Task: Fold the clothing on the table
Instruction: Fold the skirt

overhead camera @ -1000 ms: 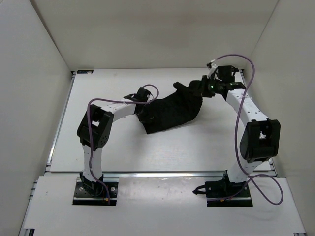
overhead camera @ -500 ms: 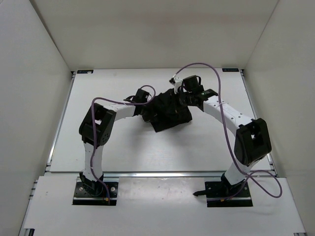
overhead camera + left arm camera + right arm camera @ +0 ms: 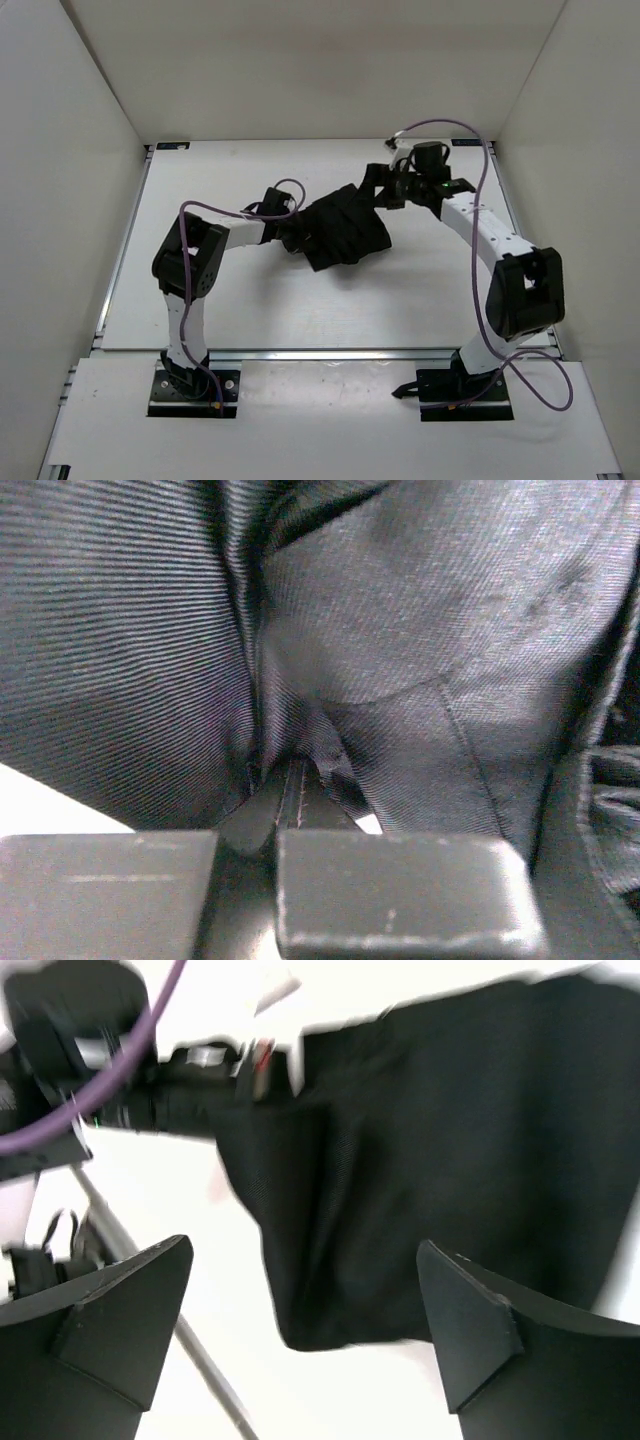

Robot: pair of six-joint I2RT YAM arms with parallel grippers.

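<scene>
The clothing (image 3: 345, 235) is a black ribbed garment, bunched into a doubled-over heap on the middle of the white table (image 3: 250, 300). My left gripper (image 3: 295, 230) is at the heap's left edge. In the left wrist view it (image 3: 288, 785) is shut on a pinch of the ribbed clothing (image 3: 400, 610), which fills the frame. My right gripper (image 3: 380, 188) hangs at the heap's far right corner, open and holding nothing. In the right wrist view its fingers (image 3: 130, 1305) stand wide apart above the table, with the clothing (image 3: 450, 1140) beyond them.
White enclosure walls (image 3: 80, 170) close in the table on the left, back and right. A silver rail (image 3: 330, 352) runs along the near edge by both arm bases. Purple cables loop over both arms. The left arm's wrist (image 3: 170, 1100) shows in the right wrist view.
My right gripper carried the garment's right end leftwards over the rest, then opened, let go and drew back to the right. The left gripper stayed shut on the fabric.
</scene>
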